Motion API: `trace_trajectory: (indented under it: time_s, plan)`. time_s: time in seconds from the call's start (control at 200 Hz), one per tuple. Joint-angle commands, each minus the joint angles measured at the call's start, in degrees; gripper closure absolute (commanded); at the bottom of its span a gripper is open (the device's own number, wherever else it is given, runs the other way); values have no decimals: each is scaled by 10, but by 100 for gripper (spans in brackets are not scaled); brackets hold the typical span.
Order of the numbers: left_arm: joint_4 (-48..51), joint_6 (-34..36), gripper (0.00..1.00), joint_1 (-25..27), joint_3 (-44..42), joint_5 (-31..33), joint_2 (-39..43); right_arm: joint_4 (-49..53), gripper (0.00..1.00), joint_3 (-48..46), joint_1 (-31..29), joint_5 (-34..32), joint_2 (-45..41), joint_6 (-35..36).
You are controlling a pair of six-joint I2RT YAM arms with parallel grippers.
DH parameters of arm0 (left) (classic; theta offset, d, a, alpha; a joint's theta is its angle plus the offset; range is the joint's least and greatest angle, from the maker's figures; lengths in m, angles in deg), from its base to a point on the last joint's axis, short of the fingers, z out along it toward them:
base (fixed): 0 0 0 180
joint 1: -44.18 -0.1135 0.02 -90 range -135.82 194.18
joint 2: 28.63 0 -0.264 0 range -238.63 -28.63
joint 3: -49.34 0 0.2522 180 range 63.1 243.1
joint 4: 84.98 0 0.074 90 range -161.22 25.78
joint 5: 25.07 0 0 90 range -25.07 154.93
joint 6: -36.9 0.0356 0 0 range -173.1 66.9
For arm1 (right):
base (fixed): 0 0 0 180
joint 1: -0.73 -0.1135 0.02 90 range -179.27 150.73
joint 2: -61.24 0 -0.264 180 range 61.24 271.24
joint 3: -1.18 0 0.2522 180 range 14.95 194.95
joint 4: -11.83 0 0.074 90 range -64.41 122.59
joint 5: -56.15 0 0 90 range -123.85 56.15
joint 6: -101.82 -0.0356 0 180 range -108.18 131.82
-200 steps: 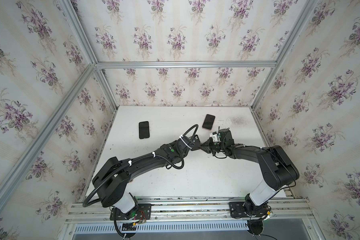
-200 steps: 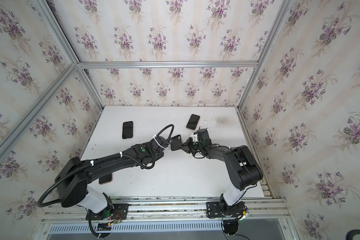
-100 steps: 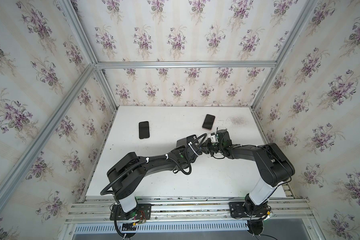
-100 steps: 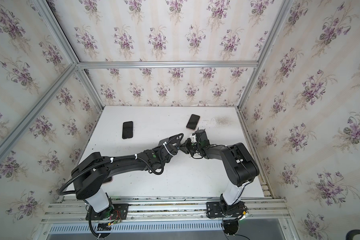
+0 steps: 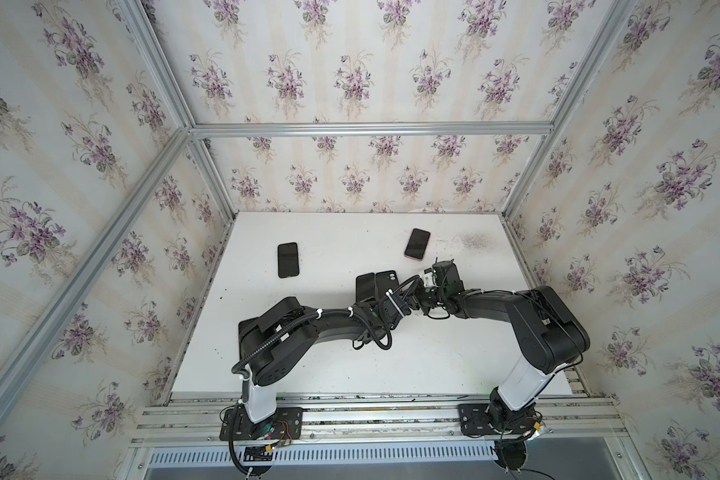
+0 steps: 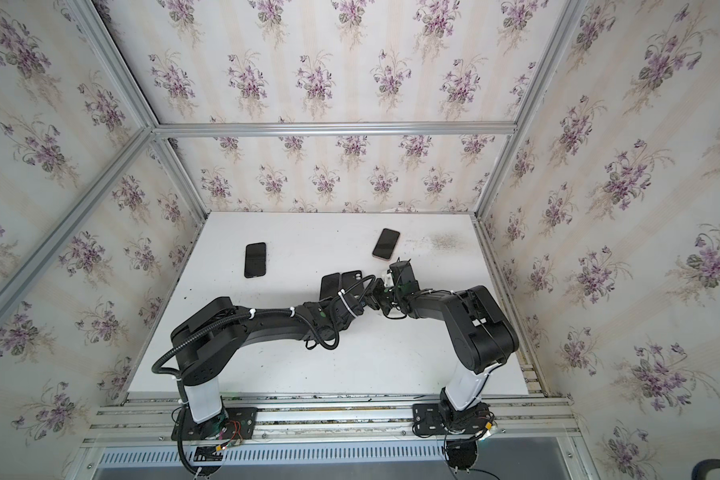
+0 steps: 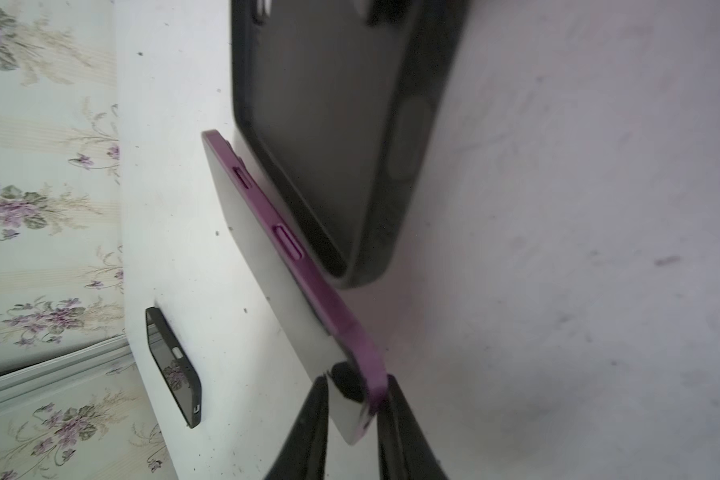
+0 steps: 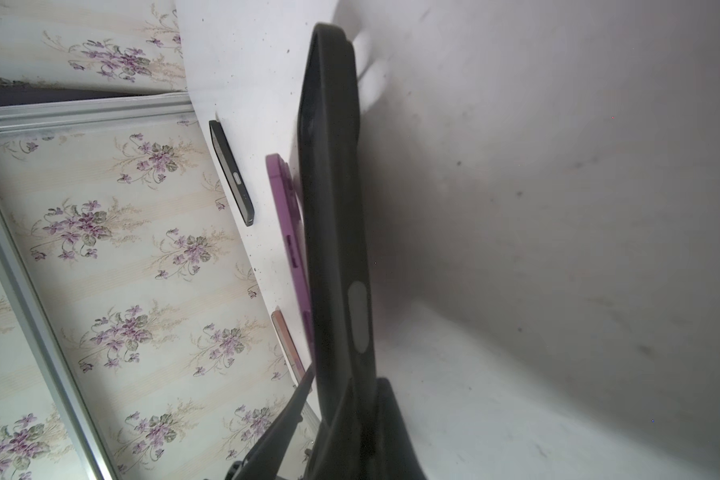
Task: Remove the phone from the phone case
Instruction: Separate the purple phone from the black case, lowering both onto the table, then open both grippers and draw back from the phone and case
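The purple-edged phone (image 7: 275,249) is out of the black phone case (image 7: 329,124), whose hollow inside faces it. They lie side by side in both top views, the phone (image 5: 366,286) left of the phone case (image 5: 385,282). My left gripper (image 7: 356,386) is opening at one corner of the phone, a finger at each face. The right gripper (image 8: 346,382) is shut on the end of the phone case (image 8: 333,208), which stands on edge, with the phone (image 8: 292,232) just behind it.
A black phone (image 5: 288,260) lies on the white table (image 5: 433,357) at the back left. A pink-edged phone (image 5: 417,244) lies at the back right, close behind the right wrist. Papered walls with metal rails enclose the table on three sides.
The left arm has drawn its elbow in and back. Earlier a single dark bundle sat between the two grippers; now the phone and the case show as two slabs side by side.
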Motion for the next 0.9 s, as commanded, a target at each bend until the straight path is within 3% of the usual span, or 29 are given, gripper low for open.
trace_trajectory:
  time_s: [0.0,0.115,0.28,0.4,0.52,0.68,0.894]
  plan:
    - [6,-19,68,-1,11,-23,-4,14,100,-9,1,-26,-9,3]
    - [8,-22,59,-1,20,-25,-9,14,100,-19,1,-34,-16,-2]
    - [22,-46,27,-11,19,-24,34,27,100,-33,1,-47,-30,-3]
    - [69,-109,12,-36,32,-47,96,24,100,-42,-5,-56,-33,-6]
    - [110,-195,1,-80,34,-116,167,14,100,-44,-21,-72,-29,-14]
    - [148,-295,0,-150,31,-201,250,0,100,-39,-48,-101,-13,-30]
    - [175,-359,0,-217,33,-234,338,4,100,6,-77,-125,27,-37]
